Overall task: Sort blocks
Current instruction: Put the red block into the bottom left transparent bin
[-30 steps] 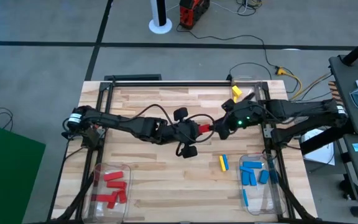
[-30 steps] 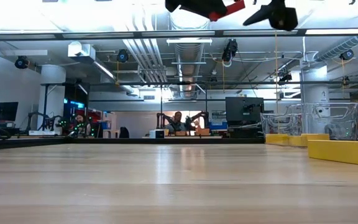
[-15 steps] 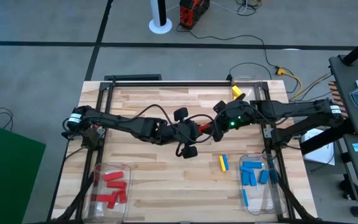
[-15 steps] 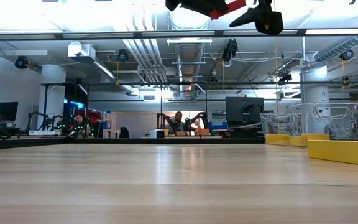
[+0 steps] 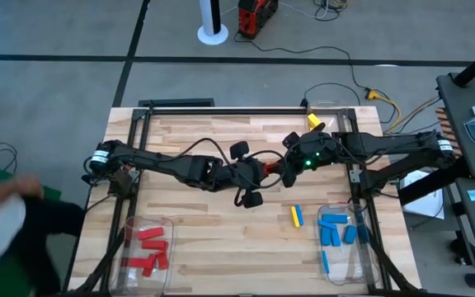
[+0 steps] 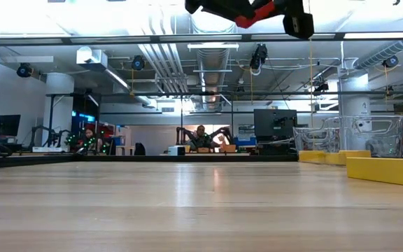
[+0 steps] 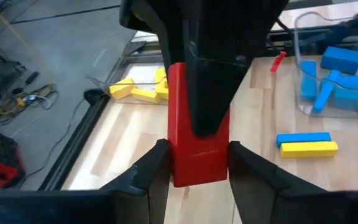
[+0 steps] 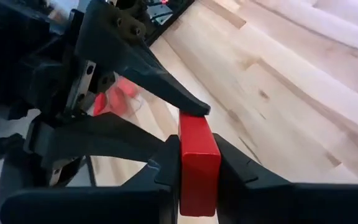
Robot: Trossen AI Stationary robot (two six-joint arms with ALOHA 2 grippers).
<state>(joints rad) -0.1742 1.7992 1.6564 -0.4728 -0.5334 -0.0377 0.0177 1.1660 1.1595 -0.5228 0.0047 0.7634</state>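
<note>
Above the middle of the wooden table [image 5: 196, 239], both grippers meet on one red block [image 5: 272, 170], held in the air. The left gripper [image 7: 194, 163] has its fingers closed against the block's sides; the right gripper [image 8: 197, 163] clamps its other end. A blue-and-yellow block pair [image 5: 297, 216] lies near the right front bin [image 5: 361, 268].

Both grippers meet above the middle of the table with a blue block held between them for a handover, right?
Not quite: the block between them is red, not blue, as both wrist views show. The rest holds: the left gripper and the right gripper meet above the middle of the table; the right wrist view shows the right gripper's fingers closed on the block.
</note>
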